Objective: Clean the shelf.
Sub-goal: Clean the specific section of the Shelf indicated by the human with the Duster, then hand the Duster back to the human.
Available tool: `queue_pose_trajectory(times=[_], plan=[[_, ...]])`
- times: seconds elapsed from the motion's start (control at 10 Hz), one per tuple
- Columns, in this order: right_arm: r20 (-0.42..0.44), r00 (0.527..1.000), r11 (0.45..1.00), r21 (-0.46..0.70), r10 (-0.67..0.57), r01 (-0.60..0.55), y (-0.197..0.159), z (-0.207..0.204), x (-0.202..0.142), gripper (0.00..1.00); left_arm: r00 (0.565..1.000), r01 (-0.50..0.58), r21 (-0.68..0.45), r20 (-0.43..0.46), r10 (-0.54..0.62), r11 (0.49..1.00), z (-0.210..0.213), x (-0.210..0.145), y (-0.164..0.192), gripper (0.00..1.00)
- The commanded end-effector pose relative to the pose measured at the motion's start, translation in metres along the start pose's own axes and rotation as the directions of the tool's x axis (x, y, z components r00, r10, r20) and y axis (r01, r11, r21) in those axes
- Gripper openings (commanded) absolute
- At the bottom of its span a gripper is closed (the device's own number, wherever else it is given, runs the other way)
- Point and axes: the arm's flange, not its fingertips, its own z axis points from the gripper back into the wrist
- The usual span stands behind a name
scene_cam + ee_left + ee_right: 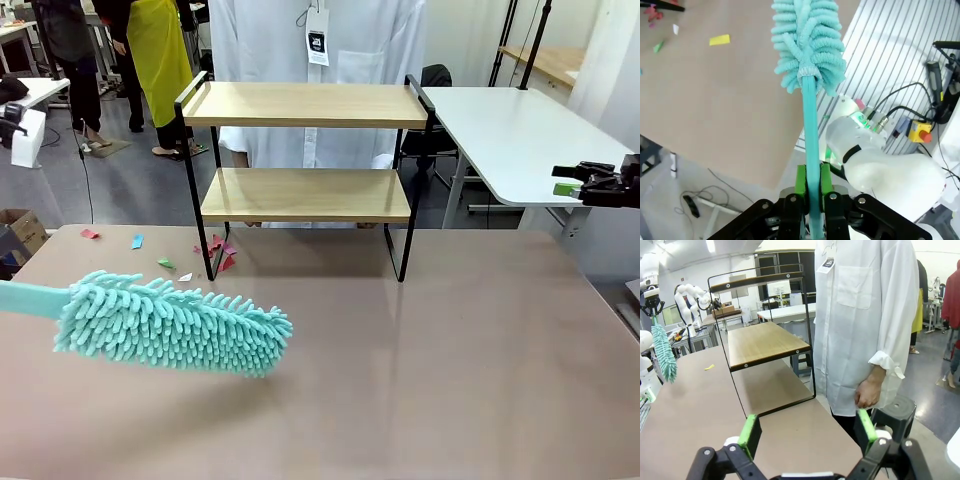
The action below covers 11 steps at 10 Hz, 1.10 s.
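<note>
The shelf (305, 195) stands at the table's far middle, two light wooden boards in a thin black frame, both boards bare; it also appears in the right wrist view (765, 342). A fluffy teal duster (170, 322) hovers over the table's left front, its handle running off the left edge. My left gripper (812, 187) is shut on that handle, with the duster head (807, 45) pointing away. My right gripper (566, 181) hangs at the far right beyond the table, and in its own view the right gripper (807, 432) is open with nothing between its fingers.
Small coloured paper scraps (215, 248) lie on the brown table (450, 360) around the shelf's left legs. A person in a white coat (865, 315) stands behind the shelf, hand hanging. A white side table (515, 135) and a black stool (897, 412) are at the right.
</note>
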Motion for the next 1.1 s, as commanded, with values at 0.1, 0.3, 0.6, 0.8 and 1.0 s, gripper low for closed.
queue_pose_trajectory(times=[0.1,0.3,0.6,0.8,1.0], plan=[[-0.001,1.000,1.000,0.002,0.004,-0.004,0.0009,-0.0025,0.0025,1.00,1.000,-0.024,0.008,0.020,0.024,1.000,-0.0056,-0.0040,-0.0047,0.13],[-0.001,1.000,1.000,0.002,0.004,-0.004,0.0009,-0.0025,0.0025,1.00,1.000,-0.024,0.008,0.020,0.024,1.000,-0.0056,-0.0040,-0.0047,0.13],[-0.001,1.000,1.000,0.002,0.004,-0.004,0.0009,-0.0025,0.0025,1.00,1.000,-0.024,0.008,0.020,0.024,1.000,-0.0056,-0.0040,-0.0047,0.13],[-0.001,1.000,1.000,0.002,0.004,-0.004,0.0009,-0.0025,0.0025,1.00,1.000,-0.024,0.008,0.020,0.024,1.000,-0.0056,-0.0040,-0.0047,0.13],[0.000,1.000,1.000,0.000,0.000,0.000,0.0000,0.0000,0.0000,1.00,1.000,-0.024,0.008,0.020,0.024,1.000,-0.0056,-0.0040,-0.0047,0.13]])
